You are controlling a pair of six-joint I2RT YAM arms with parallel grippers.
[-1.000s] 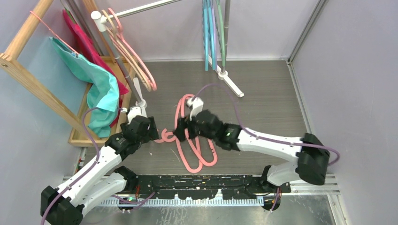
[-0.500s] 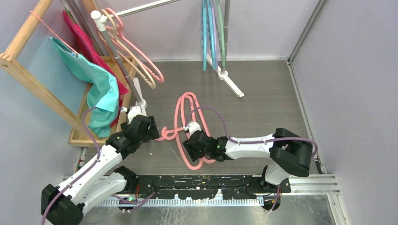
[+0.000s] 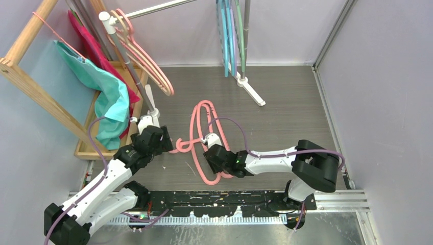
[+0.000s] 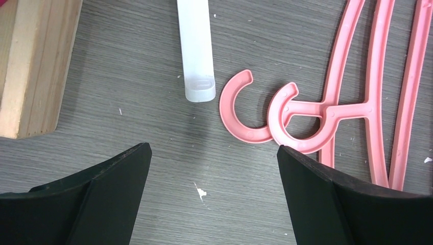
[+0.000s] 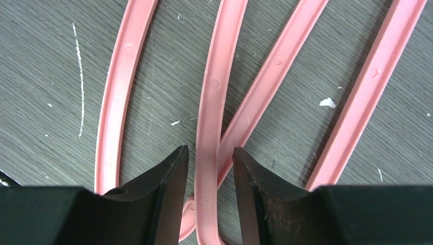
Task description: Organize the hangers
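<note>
Two pink hangers [image 3: 201, 132] lie overlapping on the grey floor, their hooks [image 4: 255, 115] pointing left. My right gripper [image 3: 208, 162] is low over their near end. Its jaws [image 5: 209, 150] straddle one pink bar [image 5: 217, 76] with a thin gap on each side, so they are open and narrow. My left gripper [image 3: 166, 140] hovers open and holds nothing [image 4: 213, 149], with the hooks just ahead to its right. More pink and beige hangers [image 3: 148, 56] hang on the slanted rail. Blue and green hangers [image 3: 230, 35] hang at the back.
A wooden frame rack [image 3: 30, 76] with a teal cloth [image 3: 110, 97] and a red cloth [image 3: 87, 43] stands at the left. The white foot of the rail stand [image 4: 196, 46] lies just beyond my left gripper. Another stand's foot [image 3: 250, 89] is at the back centre.
My right arm has dropped and pulled back from the hangers' middle to their near end, and its jaws have narrowed around one bar. The hangers on the rail swing slightly. The left arm is still.
</note>
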